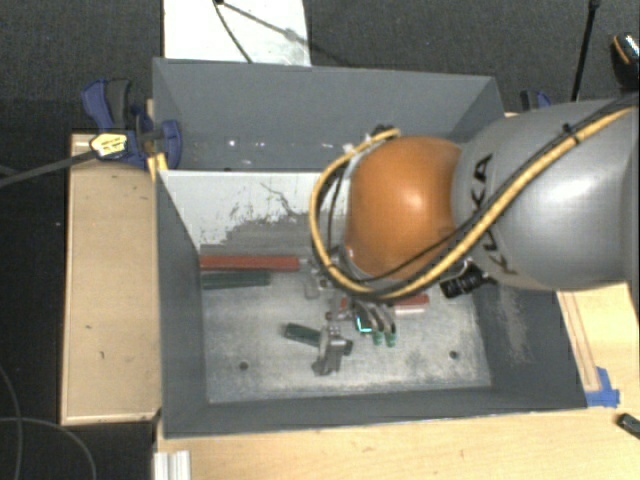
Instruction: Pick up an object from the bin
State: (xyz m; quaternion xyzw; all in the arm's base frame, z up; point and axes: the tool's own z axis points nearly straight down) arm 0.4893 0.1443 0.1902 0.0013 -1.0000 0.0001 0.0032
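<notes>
My gripper [332, 350] is low over the bin floor, a little left of the middle, below the orange cover. A small dark green flat piece [299, 334] lies on the floor right at its left side, its right end reaching the gripper's tip. I cannot tell whether the two touch. Just right of the gripper sit two small green-tipped things [385, 338], partly under the arm. A bit of a red thing [411, 304] peeks out from beneath the cover behind them.
A long red-brown bar [250, 263] lies along the back wall at the left, with a dark green bar [236, 280] directly in front of it. The arm and its orange cover hide the bin's right back part.
</notes>
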